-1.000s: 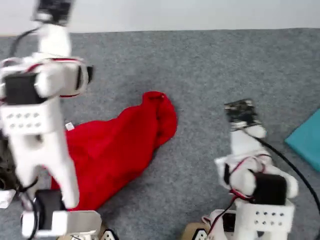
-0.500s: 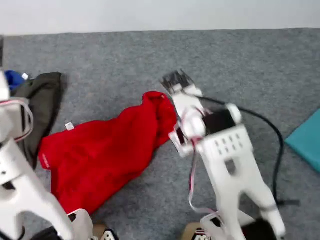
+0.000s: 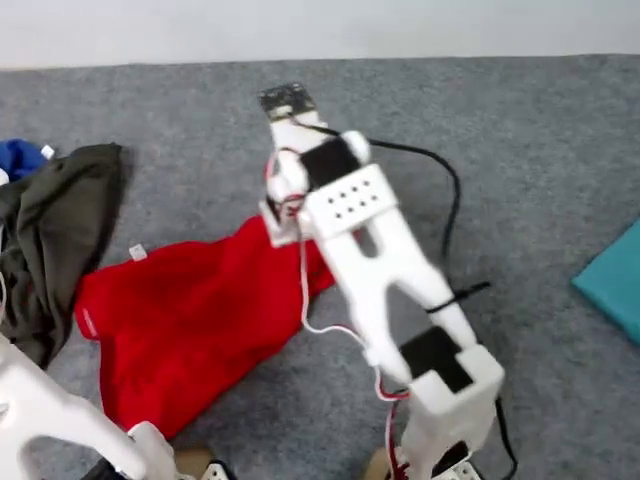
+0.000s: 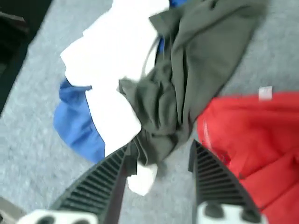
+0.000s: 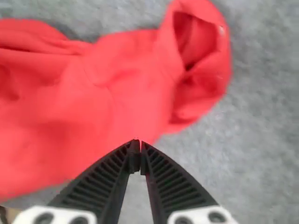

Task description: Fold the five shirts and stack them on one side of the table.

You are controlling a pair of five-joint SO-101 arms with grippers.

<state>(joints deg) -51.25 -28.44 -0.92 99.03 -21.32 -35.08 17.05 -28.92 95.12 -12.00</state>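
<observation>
red shirt [image 3: 190, 320] lies rumpled on the grey table [image 3: 520, 150]. your right claw [image 5: 136, 143] sits at its edge with the tips pressed together, and you cannot tell whether any cloth is pinched. your left claw [image 4: 161, 156] hangs open over the end of an olive shirt [image 4: 187, 70], with a white shirt [image 4: 112, 46] and a blue shirt [image 4: 74, 126] heaped just beside it. the high view gives you a teal shirt [image 3: 612, 282], well apart from the right claw. five shirts, one of each colour.
</observation>
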